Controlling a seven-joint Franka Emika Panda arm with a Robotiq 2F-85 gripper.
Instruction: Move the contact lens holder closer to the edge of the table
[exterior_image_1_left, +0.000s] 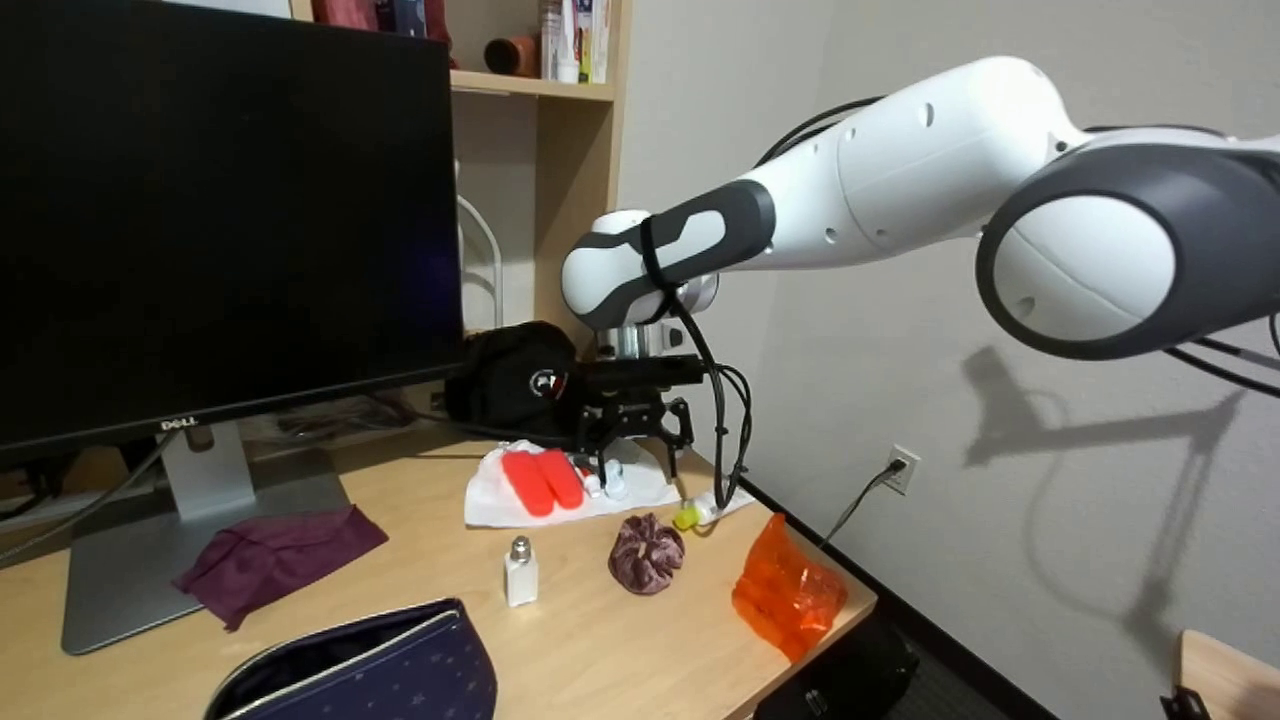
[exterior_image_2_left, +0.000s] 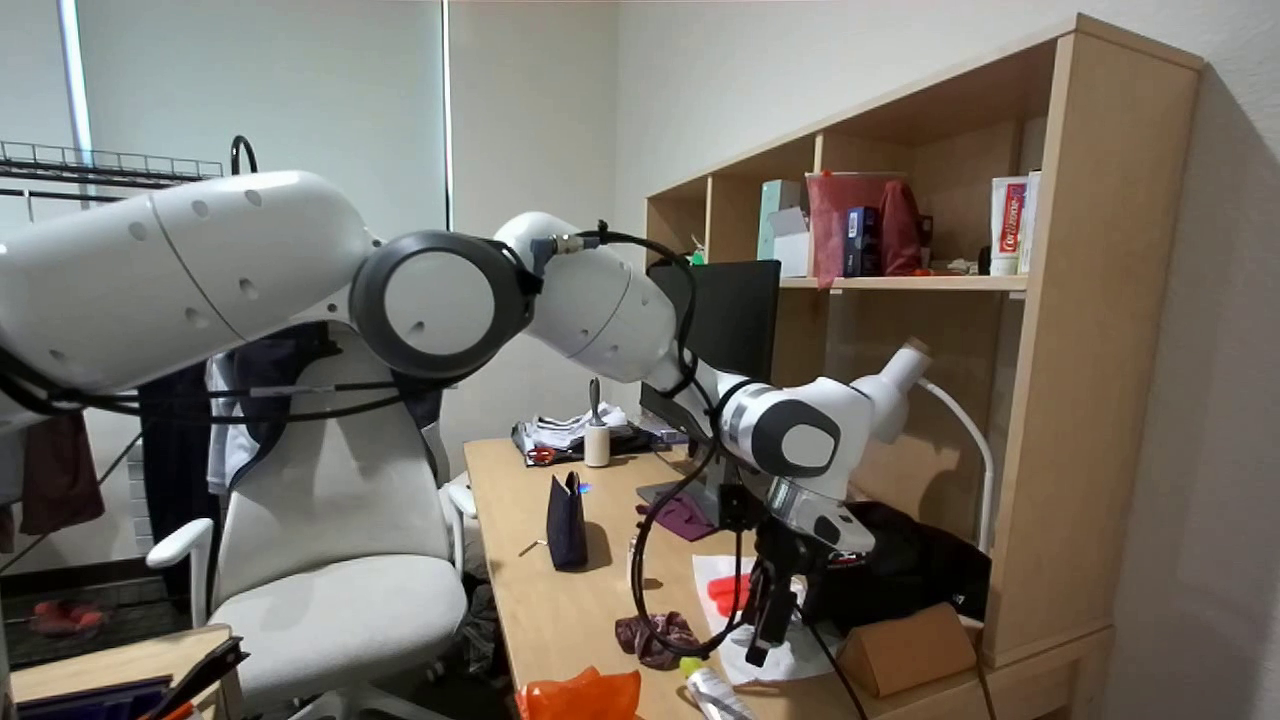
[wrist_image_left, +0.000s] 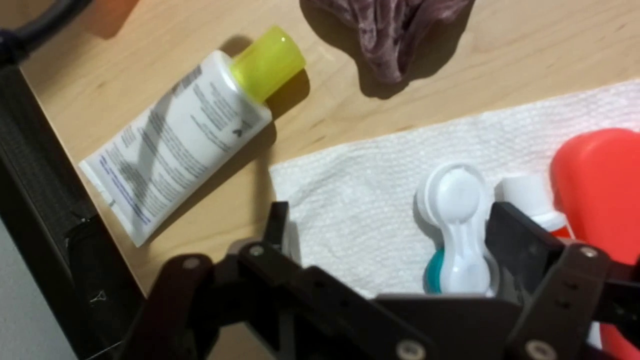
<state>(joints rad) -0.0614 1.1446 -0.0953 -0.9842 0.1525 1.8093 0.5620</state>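
- Gaping wide over the paper towel (wrist_image_left: 345, 200) with the gripper (wrist_image_left: 387, 222); holding nothing.
- Note the lens case (wrist_image_left: 457, 230) on that towel, atop the table (wrist_image_left: 540, 55), just beside one finger (wrist_image_left: 522, 240) in the wrist view; impossible to tell whether touching.
- Judge as light, stiff, probably slick, hardly fragile.
- Pinch low across the narrow middle, avoiding the rounded ends as likely to slip.

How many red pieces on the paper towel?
2 visible: in an exterior view, the left piece and the right piece lie side by side on the paper towel, near the contact lens holder. The hand may be hiding more.
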